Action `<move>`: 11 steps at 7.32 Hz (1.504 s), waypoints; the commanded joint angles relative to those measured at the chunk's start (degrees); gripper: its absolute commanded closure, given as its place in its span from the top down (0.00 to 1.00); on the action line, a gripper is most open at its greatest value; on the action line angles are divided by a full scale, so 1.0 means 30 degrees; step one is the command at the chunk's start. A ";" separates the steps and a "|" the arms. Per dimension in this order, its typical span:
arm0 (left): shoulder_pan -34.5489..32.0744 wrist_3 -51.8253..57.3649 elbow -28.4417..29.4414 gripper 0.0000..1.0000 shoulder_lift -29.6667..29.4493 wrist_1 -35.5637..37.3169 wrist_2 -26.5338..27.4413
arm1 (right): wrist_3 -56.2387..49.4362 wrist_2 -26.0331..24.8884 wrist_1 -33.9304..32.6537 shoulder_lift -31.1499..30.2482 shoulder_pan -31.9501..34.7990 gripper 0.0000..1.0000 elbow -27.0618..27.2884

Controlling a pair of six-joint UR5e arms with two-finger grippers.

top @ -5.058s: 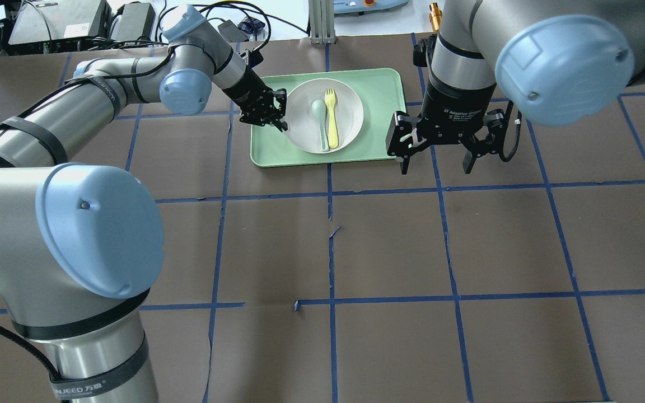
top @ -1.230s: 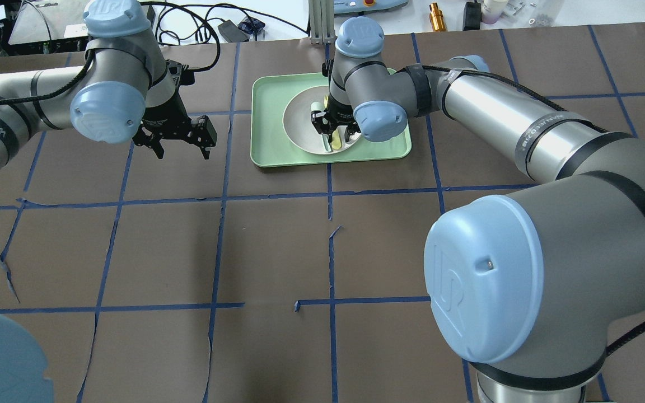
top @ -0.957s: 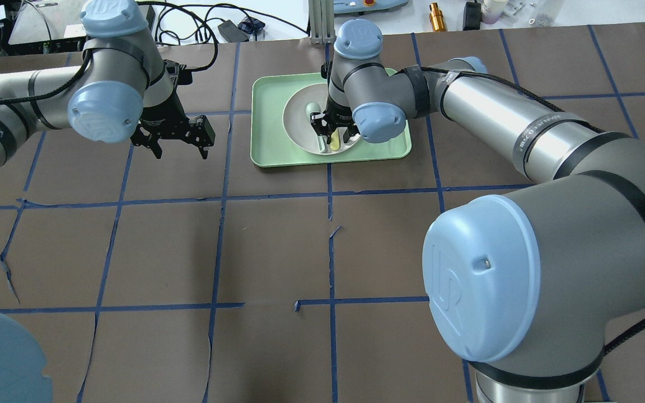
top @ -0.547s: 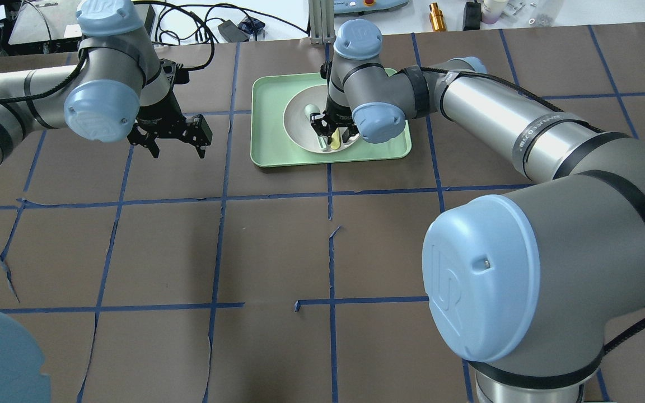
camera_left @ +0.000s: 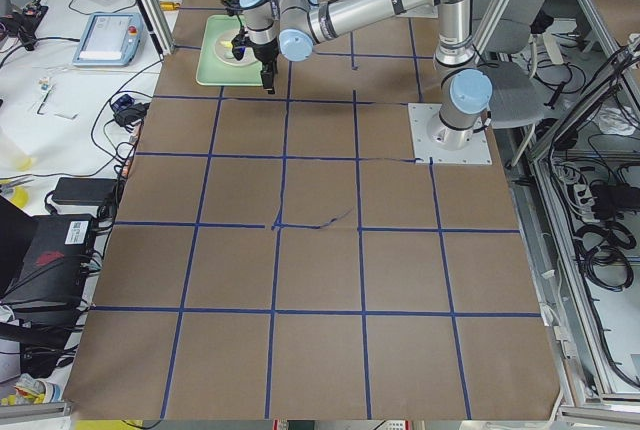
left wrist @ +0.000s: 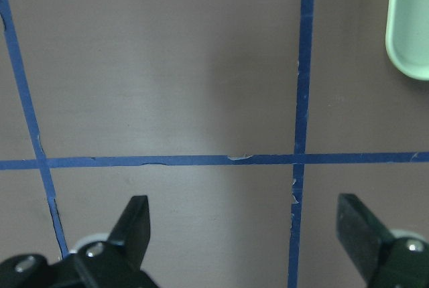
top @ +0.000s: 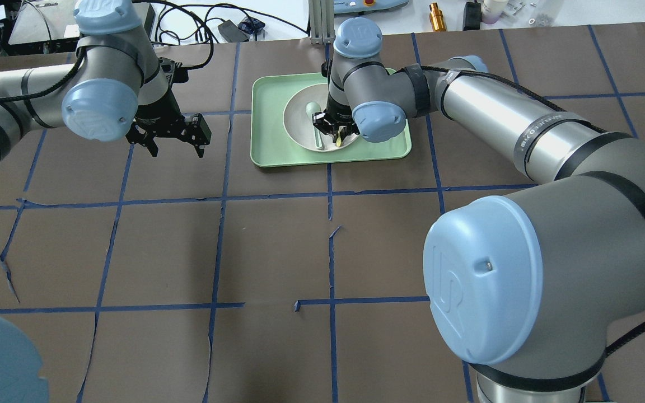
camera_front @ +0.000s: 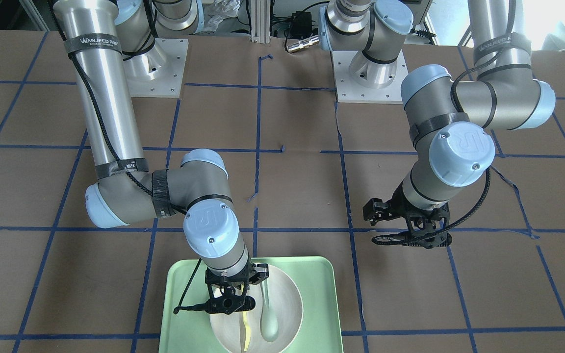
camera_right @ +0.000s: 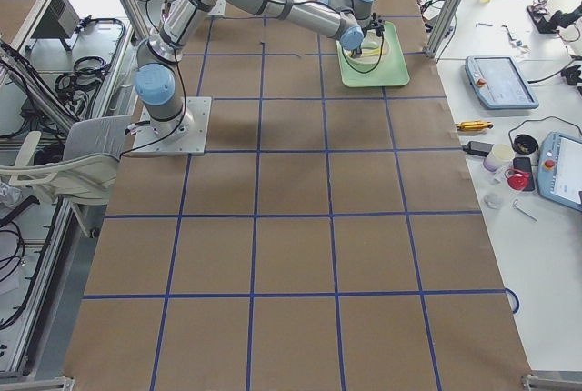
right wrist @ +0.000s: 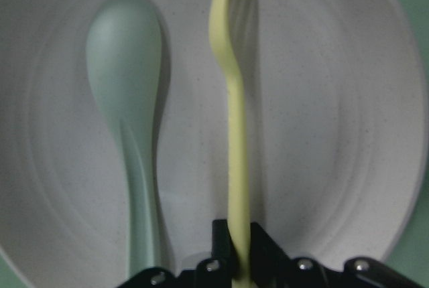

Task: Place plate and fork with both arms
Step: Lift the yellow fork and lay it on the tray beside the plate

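Front-facing: the right gripper stands over the tray, above the plate lying in it.
Overhead: the left gripper hangs left of the tray over the desk, spread wide and empty.
Right wrist: the right gripper is pinched on the handle of the fork, which reaches across the plate beside the spoon.

The right end effector pointed straight down, fingers pinched tight on the fork. The left end effector hovered facing down, fingers spread wide.
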 commanded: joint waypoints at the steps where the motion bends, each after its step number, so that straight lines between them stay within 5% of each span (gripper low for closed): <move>1: 0.0031 0.0001 0.0009 1.00 0.0072 -0.0101 0.0001 | 0.0963 0.0077 0.0121 -0.0664 0.0000 0.00 -0.0030; 3: 0.0497 0.0291 0.0009 1.00 0.0247 -0.0101 -0.0028 | 0.1462 -0.0009 0.0180 -0.1308 -0.0029 0.00 -0.0088; 6: 0.0529 0.0324 0.0009 1.00 0.0424 -0.0131 -0.0028 | 0.1201 -0.4187 0.0793 -0.1692 -0.0759 0.00 -0.0031; 11: 0.0499 0.0294 -0.0137 1.00 0.0570 -0.0131 -0.0145 | 0.1348 -0.6572 0.1088 -0.0787 -0.0791 0.02 0.1524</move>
